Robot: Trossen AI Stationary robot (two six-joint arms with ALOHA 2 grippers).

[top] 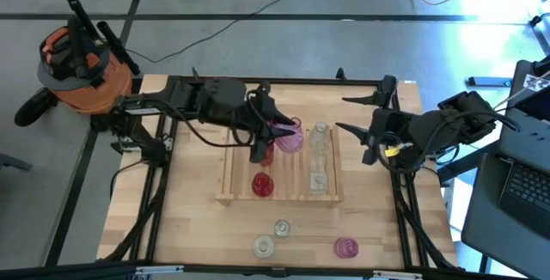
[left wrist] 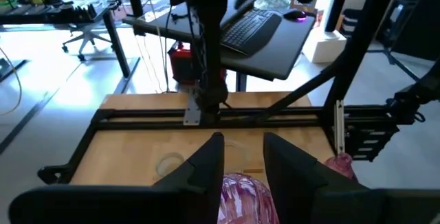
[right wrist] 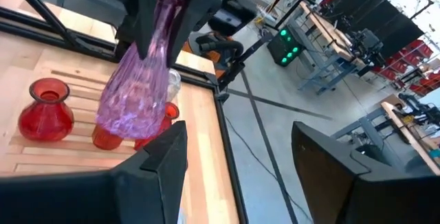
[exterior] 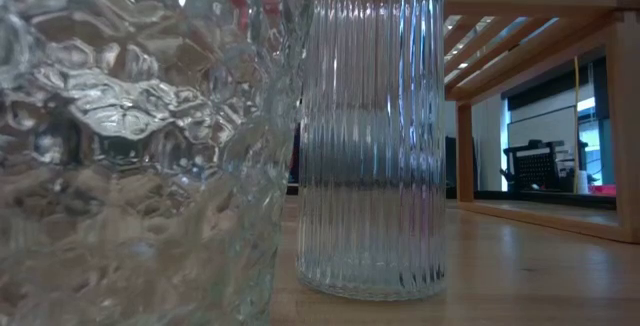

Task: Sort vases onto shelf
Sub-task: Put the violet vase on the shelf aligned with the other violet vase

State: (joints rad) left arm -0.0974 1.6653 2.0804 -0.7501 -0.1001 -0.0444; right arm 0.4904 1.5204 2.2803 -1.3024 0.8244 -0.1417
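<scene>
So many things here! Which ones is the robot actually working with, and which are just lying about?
Part of the job:
- slatted shelf
- pink vase held by the left gripper
- red vases and clear vases on the shelf
- vases still on the table: two clear, one pink
- right gripper, waiting open beside the shelf

Just lying about:
- orange bucket
- laptop
- floor cables

A robotics lab or workshop: the wooden desk (top: 198, 228) sits in a black metal frame on a bare concrete floor (top: 258, 5) with loose cables, and beyond it stand a keyboard (left wrist: 253, 26) on a workstation, an office chair (left wrist: 81, 35) and equipment racks (right wrist: 344, 38).
</scene>
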